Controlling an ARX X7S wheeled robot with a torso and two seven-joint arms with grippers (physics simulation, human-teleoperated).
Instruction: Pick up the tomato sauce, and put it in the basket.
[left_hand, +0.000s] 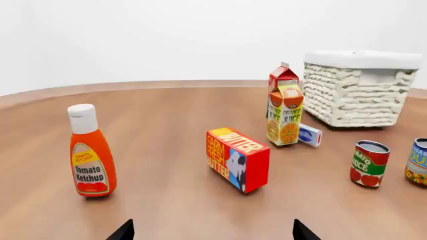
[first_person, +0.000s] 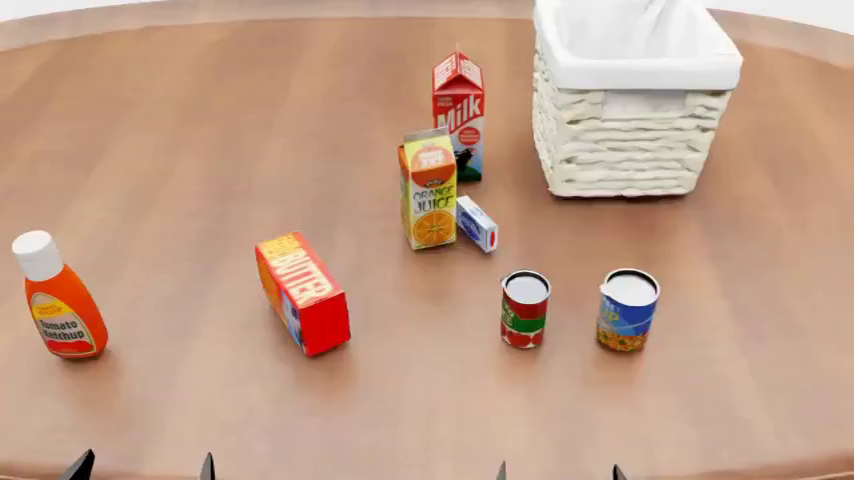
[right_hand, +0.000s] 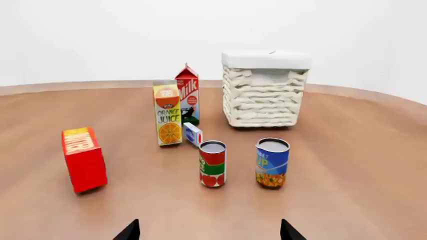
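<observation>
Two grippers sit low at the near table edge, only their dark fingertips showing: the left gripper (first_person: 140, 466) and the right gripper (first_person: 558, 471), both with jaws spread wide and holding nothing, touching nothing. Little of either arm is visible, so their poses cannot be told. Just beyond the right gripper, the sauce (first_person: 525, 309) stands upright on the wooden table (first_person: 200, 150), close beside a blue-and-yellow can (first_person: 627, 309) but apart from it. Farther back stands the basket (first_person: 634, 100), white cloth lining its inside; no contents are visible in it. A juice carton (first_person: 429, 189), milk carton (first_person: 458, 113) and small blue box (first_person: 477, 223) cluster left of the basket. A butter box (first_person: 303, 293) and ketchup bottle (first_person: 56, 296) stand toward the left.
</observation>
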